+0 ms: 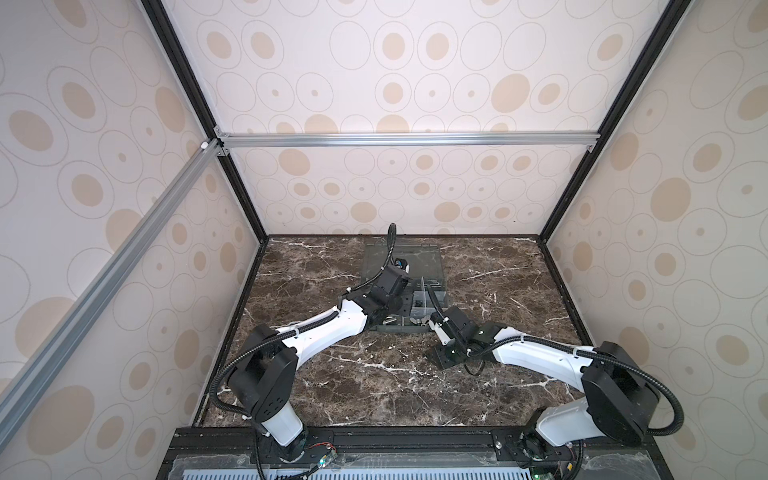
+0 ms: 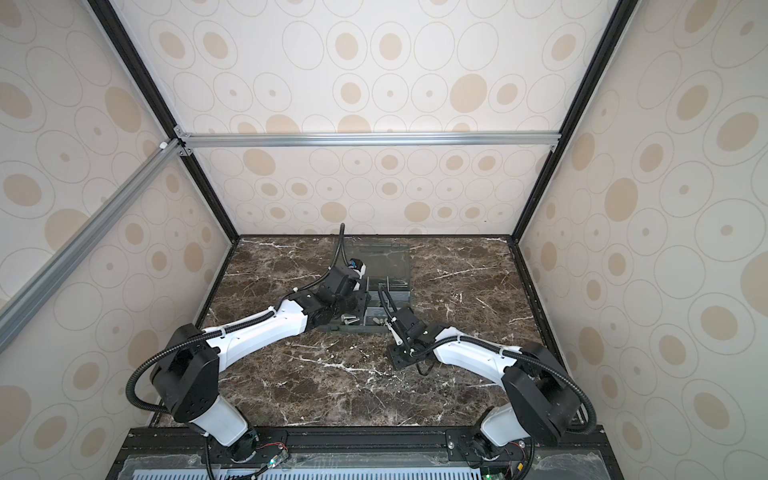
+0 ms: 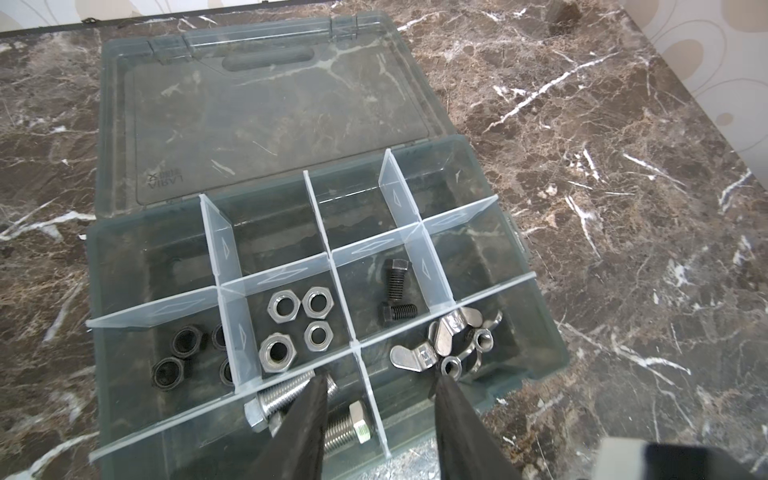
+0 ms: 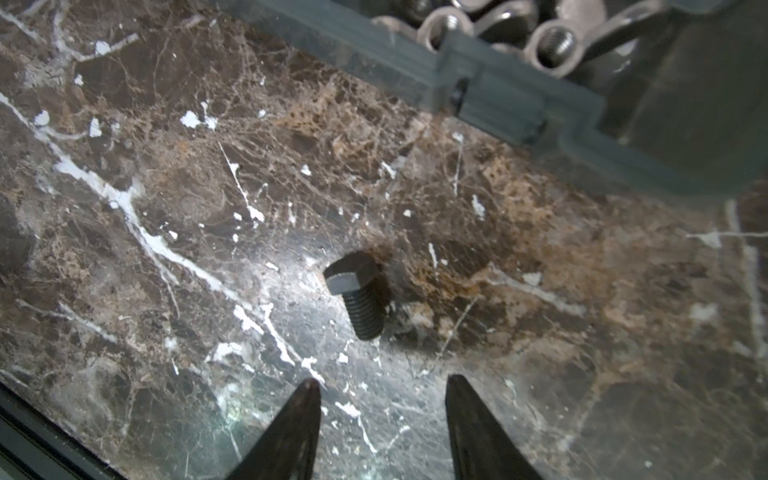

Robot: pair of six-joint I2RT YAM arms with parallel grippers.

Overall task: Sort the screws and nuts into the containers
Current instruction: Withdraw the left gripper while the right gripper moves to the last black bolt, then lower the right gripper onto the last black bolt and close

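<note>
The dark grey organizer box (image 3: 137, 266) lies with its clear lid (image 3: 270, 104) folded back flat, and clear dividers split it into containers. Separate cells hold black nuts (image 3: 187, 329), silver nuts (image 3: 270, 308), two black screws (image 3: 394, 282), wing nuts (image 3: 453, 328) and large silver screws (image 3: 286, 392). My left gripper (image 3: 383, 376) hangs open over the near row, straddling a divider, with nothing between its fingers. One black screw (image 4: 361, 299) lies loose on the marble beside the box wall (image 4: 498, 95). My right gripper (image 4: 382, 382) is open just short of that screw.
In both top views the box (image 1: 419, 307) (image 2: 386, 299) sits mid-table toward the back wall, with both arms reaching in around it. The brown marble tabletop (image 1: 374, 374) is fenced by a black frame and patterned walls.
</note>
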